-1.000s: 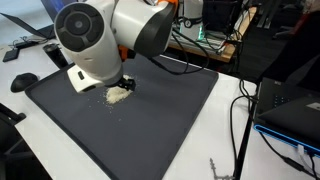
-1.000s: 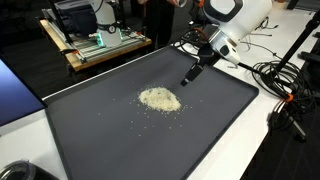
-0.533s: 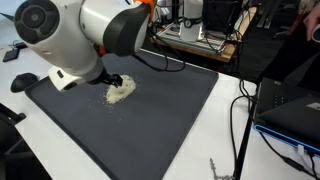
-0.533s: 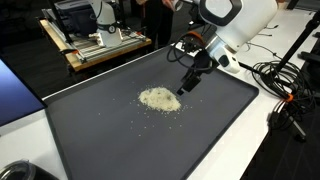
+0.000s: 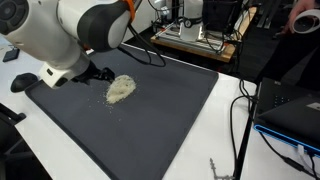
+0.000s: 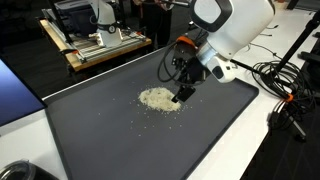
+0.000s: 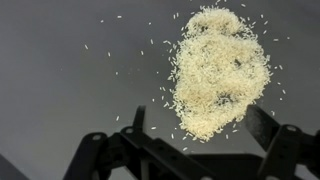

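On mat (image 6: 100,130) | rice pile (image 7: 215,70) lies just ahead of gripper (image 7: 200,120) | long axis points away | jaws wide, holding nothing

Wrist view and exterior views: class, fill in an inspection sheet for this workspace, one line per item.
Surface: dark mat, lying flat on a white table.
Job's things: rice pile, heaped near the mat's middle.
Clutter: stray grains scattered around the pile.
Grippers: gripper at the pile's edge, jaws apart.
Cables: black cables beside the mat.
Surroundings: wooden bench with equipment behind the mat.
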